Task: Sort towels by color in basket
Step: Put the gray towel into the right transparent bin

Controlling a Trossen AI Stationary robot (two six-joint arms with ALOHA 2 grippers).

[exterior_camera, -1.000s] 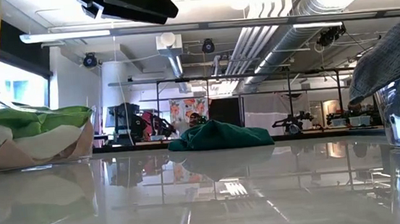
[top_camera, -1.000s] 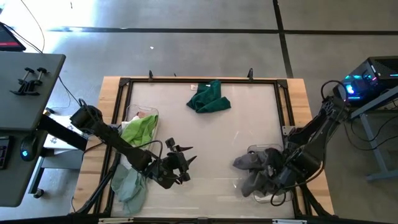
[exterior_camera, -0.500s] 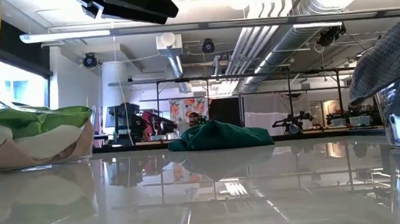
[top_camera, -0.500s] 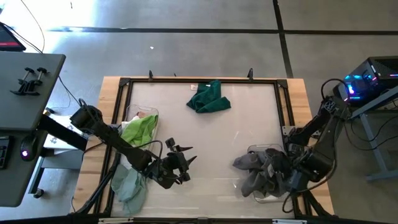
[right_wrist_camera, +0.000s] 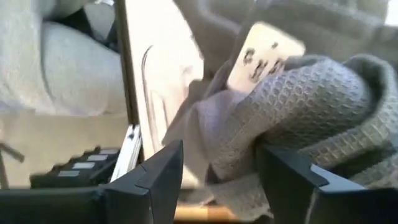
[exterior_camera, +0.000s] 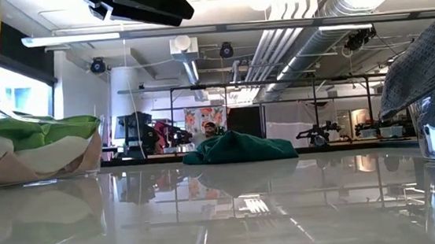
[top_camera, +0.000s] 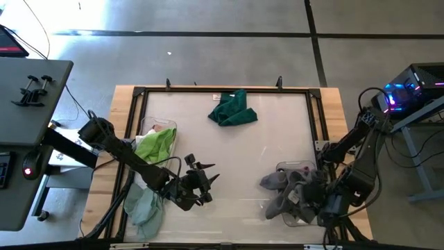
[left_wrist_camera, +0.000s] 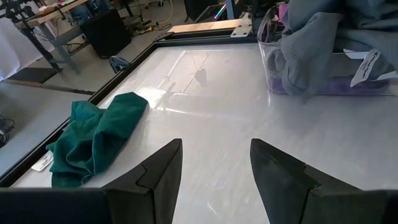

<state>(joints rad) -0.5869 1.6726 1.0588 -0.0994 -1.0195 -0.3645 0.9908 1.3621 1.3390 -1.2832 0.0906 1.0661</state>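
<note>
My left gripper (top_camera: 202,182) is open and empty over the bare table middle, a little near of centre; its wrist view (left_wrist_camera: 214,177) looks toward a dark green towel (left_wrist_camera: 93,137) lying crumpled on the table near the far edge (top_camera: 234,109). My right gripper (top_camera: 316,203) is open at the near right, beside a clear basket (top_camera: 305,221) heaped with grey towels (top_camera: 288,189). A grey waffle-weave towel with a white tag (right_wrist_camera: 292,106) lies close before its fingers. A lime green towel (top_camera: 156,144) lies in the left basket. A pale teal towel (top_camera: 144,208) lies nearer. My right gripper is open with the grey towel's folded edge (right_wrist_camera: 249,155) between and just ahead of its fingers; I cannot tell whether they touch it.
A black frame (top_camera: 139,94) borders the table surface. The grey towels hang over the basket's left wall (left_wrist_camera: 273,59), with purple cloth (left_wrist_camera: 323,87) at its bottom. Free room lies across the table middle between the two baskets.
My right gripper has drawn back from the grey towels toward the table's near right corner. The grey heap has settled over the basket, and a white tag now shows on it.
</note>
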